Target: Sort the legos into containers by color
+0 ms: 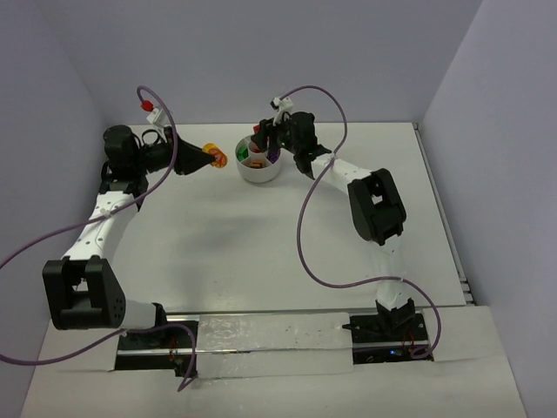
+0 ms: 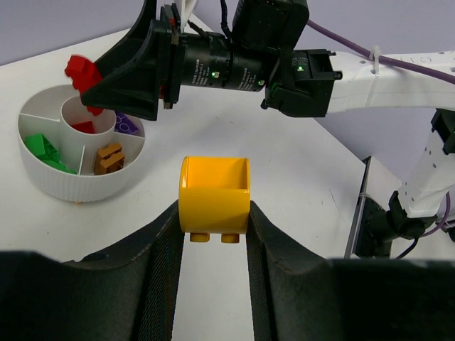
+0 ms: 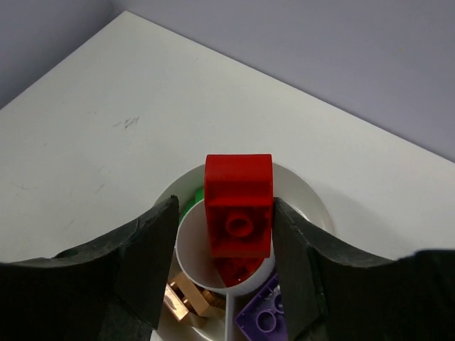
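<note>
The white bowl [image 1: 259, 175] stands at the back middle of the table. Its sections hold green legos [image 2: 43, 149], an orange-brown one [image 2: 109, 158] and a purple one [image 2: 126, 125]. The centre well holds a red one [image 2: 84, 126]. My left gripper [image 1: 207, 155] hangs left of the bowl, shut on a yellow lego [image 2: 213, 195]. My right gripper [image 1: 259, 139] is over the bowl [image 3: 313, 206]. A red lego [image 3: 239, 206] sits between its fingers above the centre well. It lies against the right finger, with a clear gap to the left finger [image 3: 153, 249].
The right arm [image 1: 374, 205] reaches from the front right across to the bowl. Purple cables [image 1: 305, 235] loop over the table beside both arms. Walls close the back and both sides. The arm bases [image 1: 270, 344] stand at the near edge.
</note>
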`<state>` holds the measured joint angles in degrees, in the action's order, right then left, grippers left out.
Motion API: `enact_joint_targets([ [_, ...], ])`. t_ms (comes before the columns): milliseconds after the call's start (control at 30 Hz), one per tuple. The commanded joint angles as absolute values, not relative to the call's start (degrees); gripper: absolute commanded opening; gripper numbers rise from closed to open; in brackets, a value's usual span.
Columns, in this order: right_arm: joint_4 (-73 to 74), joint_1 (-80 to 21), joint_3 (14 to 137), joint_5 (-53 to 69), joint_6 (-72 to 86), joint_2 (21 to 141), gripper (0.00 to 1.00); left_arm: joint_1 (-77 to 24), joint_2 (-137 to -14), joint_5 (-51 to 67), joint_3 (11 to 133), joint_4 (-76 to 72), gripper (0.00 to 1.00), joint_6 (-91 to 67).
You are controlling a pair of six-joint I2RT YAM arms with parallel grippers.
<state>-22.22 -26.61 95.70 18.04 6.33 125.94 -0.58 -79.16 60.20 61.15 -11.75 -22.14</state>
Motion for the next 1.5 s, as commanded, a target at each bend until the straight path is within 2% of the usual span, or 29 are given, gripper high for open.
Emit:
enact_joint_targets([
  [0, -24.19, -26.89, 98.39, 18.48, 5.54, 125.86, 0.70, -0.18, -79.84, 60.68, 64.46, -12.29, 0.00, -21.45],
  [67, -23.76, -26.89, 98.36, 18.79, 5.62, 125.62, 0.82, -0.18, -80.13, 60.65, 64.83, -12.55, 0.00, -21.60],
  [167, -23.55, -27.07, 98.20, 19.54, 5.54, 125.27, 0.86, -0.18, -80.62, 60.41, 65.27, -13.04, 0.00, -21.77],
  [300, -22.69, -27.02, 98.78, 20.18, 7.27, 124.04, 0.87, -0.18, -81.40, 59.09, 66.61, -13.56, 0.00, -21.71],
  [467, -19.00, -25.48, 99.94, 20.65, 10.40, 119.06, 0.90, -0.18, -87.21, 53.71, 74.09, -8.29, 0.00, -17.94],
  [633, -9.36, -19.29, 101.78, 24.37, 11.69, 111.88, 0.90, -0.26, -99.09, 53.09, 86.83, -6.88, 0.00, -13.36],
  [900, -0.44, -8.96, 94.14, 30.03, 11.33, 101.87, 0.90, -6.56, -117.88, 46.12, 104.29, -9.51, 0.00, -7.55],
  [1067, 3.30, -4.83, 90.14, 33.74, 9.64, 97.63, 0.90, -7.47, -126.19, 47.47, 108.99, -16.75, 0.00, -6.76],
  [1267, 5.86, -2.48, 87.14, 38.03, 7.98, 94.91, 0.90, -7.56, -135.16, 53.50, 117.33, -17.28, 0.01, -3.97],
  [1467, 6.49, -2.29, 86.03, 39.48, 7.49, 95.29, 0.90, -7.82, -137.35, 57.72, 115.78, -19.27, 0.00, -5.92],
])
